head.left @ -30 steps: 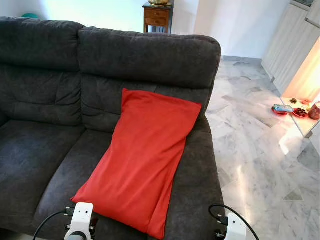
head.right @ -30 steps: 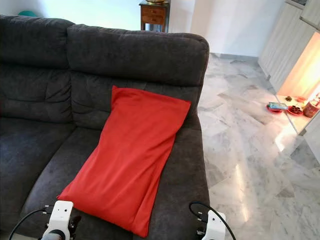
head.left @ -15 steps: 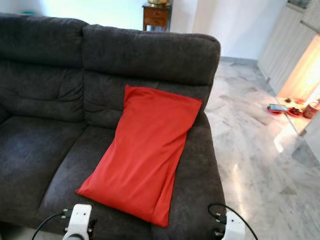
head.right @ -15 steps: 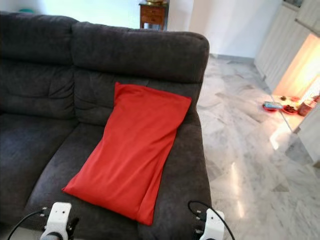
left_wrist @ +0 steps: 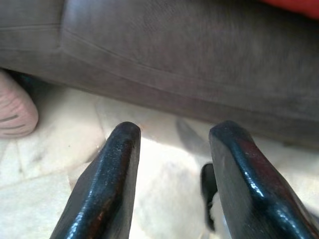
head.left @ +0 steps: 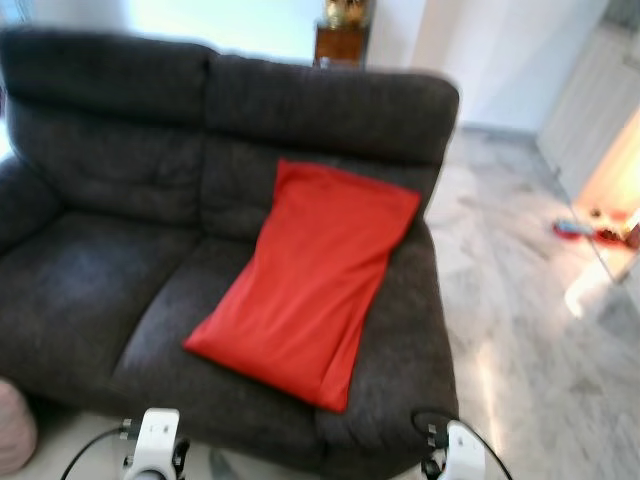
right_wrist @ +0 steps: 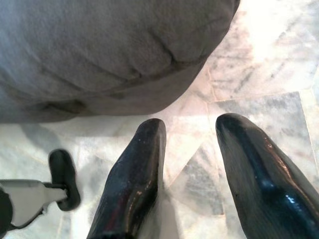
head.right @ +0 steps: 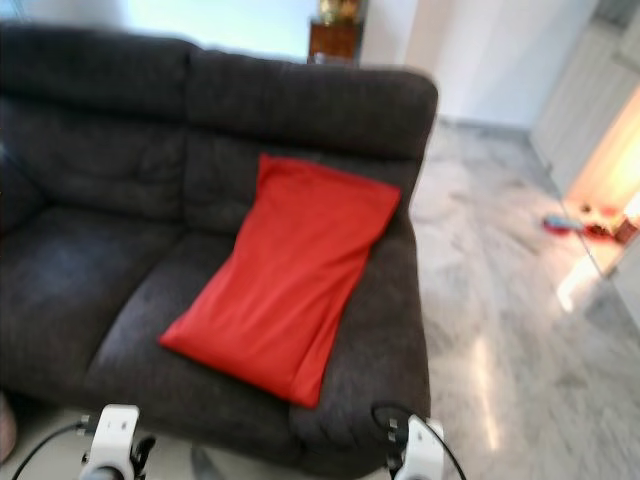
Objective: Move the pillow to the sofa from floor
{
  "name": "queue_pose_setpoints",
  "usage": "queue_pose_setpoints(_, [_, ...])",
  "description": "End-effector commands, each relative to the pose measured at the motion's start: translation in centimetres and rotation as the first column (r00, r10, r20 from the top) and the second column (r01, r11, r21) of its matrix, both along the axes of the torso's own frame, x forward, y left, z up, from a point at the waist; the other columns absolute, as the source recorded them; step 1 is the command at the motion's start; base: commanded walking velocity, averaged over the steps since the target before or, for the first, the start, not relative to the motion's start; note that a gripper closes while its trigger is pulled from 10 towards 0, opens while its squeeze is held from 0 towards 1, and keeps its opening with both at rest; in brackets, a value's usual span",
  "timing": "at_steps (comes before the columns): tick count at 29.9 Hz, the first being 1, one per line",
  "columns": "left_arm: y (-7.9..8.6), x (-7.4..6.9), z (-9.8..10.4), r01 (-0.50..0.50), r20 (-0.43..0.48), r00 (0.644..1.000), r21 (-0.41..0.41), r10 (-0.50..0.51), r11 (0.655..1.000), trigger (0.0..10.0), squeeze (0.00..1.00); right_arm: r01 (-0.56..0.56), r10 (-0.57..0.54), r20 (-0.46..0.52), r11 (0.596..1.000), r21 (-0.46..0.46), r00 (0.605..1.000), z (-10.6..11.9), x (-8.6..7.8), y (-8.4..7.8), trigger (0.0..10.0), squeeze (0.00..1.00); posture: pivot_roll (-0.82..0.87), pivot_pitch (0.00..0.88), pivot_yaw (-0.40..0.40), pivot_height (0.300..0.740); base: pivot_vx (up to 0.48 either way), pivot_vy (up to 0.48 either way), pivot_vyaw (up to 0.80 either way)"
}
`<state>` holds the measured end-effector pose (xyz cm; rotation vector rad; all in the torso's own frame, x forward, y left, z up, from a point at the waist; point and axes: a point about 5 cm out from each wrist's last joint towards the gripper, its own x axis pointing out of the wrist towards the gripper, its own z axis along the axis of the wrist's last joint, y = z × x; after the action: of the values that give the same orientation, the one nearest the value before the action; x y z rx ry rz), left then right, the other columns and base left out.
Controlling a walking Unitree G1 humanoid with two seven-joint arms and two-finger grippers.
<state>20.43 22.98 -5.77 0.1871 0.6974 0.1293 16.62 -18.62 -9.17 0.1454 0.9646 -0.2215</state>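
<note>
Pale veined marble floor (head.left: 540,330) spreads across the room, glossy where light falls on it at the right. At the far left, low by the sofa's front corner, a pink ribbed rounded thing (left_wrist: 15,110) rests on the floor; what it is cannot be told. A dark grey sofa (head.left: 110,280) of nubby, plush cloth stands on the marble, two seats wide, with fat rounded back cushions and a bulging right arm. The left gripper (left_wrist: 172,144) hangs low before the sofa's front edge, its jaws moderately apart, the glossy black fingers (left_wrist: 107,184) holding nothing and touching nothing, with bare floor between them. On the right-hand seat lies the pillow (head.left: 315,265), a long flat rectangle in smooth red cloth with faint creases, its upper end leaning against the back cushion and its lower corner reaching toward the seat's front edge, slanted leftward. The right gripper (right_wrist: 192,149) hangs beside the sofa's right front corner, jaws likewise parted and empty over the marble. Behind the sofa stands a small wooden cabinet (head.left: 343,45).
</note>
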Motion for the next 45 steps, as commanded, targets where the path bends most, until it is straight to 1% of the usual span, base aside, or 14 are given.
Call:
queue_pose_setpoints(1, [-0.1, -1.5, -1.0, -0.023, -0.061, 0.998, -0.012, 0.022, 1.0, 10.0, 0.0, 0.01, -0.01, 0.002, 1.0, -0.01, 1.0, 0.1, 0.1, -0.4, 10.0, 0.0, 0.16, 0.0, -0.097, 0.74, -0.27, 0.0, 0.0])
queue_pose_setpoints(4, [-0.1, -1.8, -1.1, -0.029, -0.071, 0.997, -0.015, 0.028, 0.999, 10.0, 0.0, 0.004, -0.004, -0.003, 1.0, -0.015, 1.0, 0.1, 0.0, -0.5, 10.0, 0.0, 0.16, 0.0, -0.099, 0.74, -0.271, 0.0, 0.0])
queue_pose_setpoints(10, [-0.1, -1.8, -1.2, -0.029, -0.074, 0.997, -0.016, 0.028, 0.999, 10.0, 0.0, 0.003, -0.003, -0.002, 1.0, -0.013, 1.0, 0.1, 0.1, -0.5, 10.0, 0.0, 0.16, 0.0, -0.102, 0.74, -0.181, 0.0, 0.0])
queue_pose_setpoints(16, [-0.1, -1.9, -1.3, -0.028, -0.087, 0.996, -0.015, 0.027, 0.999, 10.0, 0.0, -0.003, 0.003, -0.001, 1.0, -0.004, 1.0, 0.1, 0.4, 0.4, 10.0, 0.0, 0.16, 0.0, -0.099, 0.74, 0.0, 0.0, 0.0])
queue_pose_setpoints(22, [-0.2, -2.1, -1.4, -0.029, -0.1, 0.995, -0.018, 0.027, 0.999, 10.0, 0.0, 0.0, 0.0, -0.008, 1.0, 0.002, 1.0, 0.0, 0.4, 0.7, 10.0, 0.0, 0.16, 0.0, -0.097, 0.74, 0.0, 0.0, 0.0])
queue_pose_setpoints(28, [-0.1, -2.5, -1.6, -0.043, -0.116, 0.992, -0.021, 0.041, 0.999, 10.0, 0.0, 0.011, -0.011, -0.016, 1.0, -0.001, 1.0, -0.2, -0.3, 0.0, 10.0, 0.0, 0.16, 0.0, -0.096, 0.74, 0.0, 0.0, 0.0])
queue_pose_setpoints(35, [-0.1, -2.9, -1.9, -0.057, -0.135, 0.989, -0.026, 0.053, 0.998, 10.0, 0.0, 0.025, -0.025, -0.025, 1.0, -0.008, 0.999, -0.4, -1.5, -1.4, 10.0, 0.0, 0.16, 0.0, -0.098, 0.74, 0.0, 0.0, 0.0])
queue_pose_setpoints(38, [0.0, -3.1, -1.9, -0.061, -0.141, 0.988, -0.029, 0.057, 0.998, 10.0, 0.0, 0.025, -0.026, -0.023, 1.0, -0.009, 0.999, -0.4, -1.6, -1.5, 10.0, 0.0, 0.16, 0.0, -0.098, 0.74, 0.0, 0.0, 0.0])
queue_pose_setpoints(43, [0.1, -3.3, -2.0, -0.068, -0.148, 0.987, -0.031, 0.063, 0.997, 10.0, 0.0, 0.017, -0.017, -0.01, 1.0, -0.006, 1.0, -0.3, -1.1, -0.8, 10.0, 0.0, 0.16, 0.0, -0.099, 0.74, 0.0, 0.096, 0.0])
queue_pose_setpoints(45, [0.1, -3.5, -2.1, -0.072, -0.152, 0.986, -0.031, 0.067, 0.997, 10.0, 0.0, 0.009, -0.009, 0.002, 1.0, 0.0, 1.0, -0.1, -0.4, 0.1, 10.0, 0.0, 0.16, 0.0, -0.099, 0.74, 0.0, 0.291, 0.0])
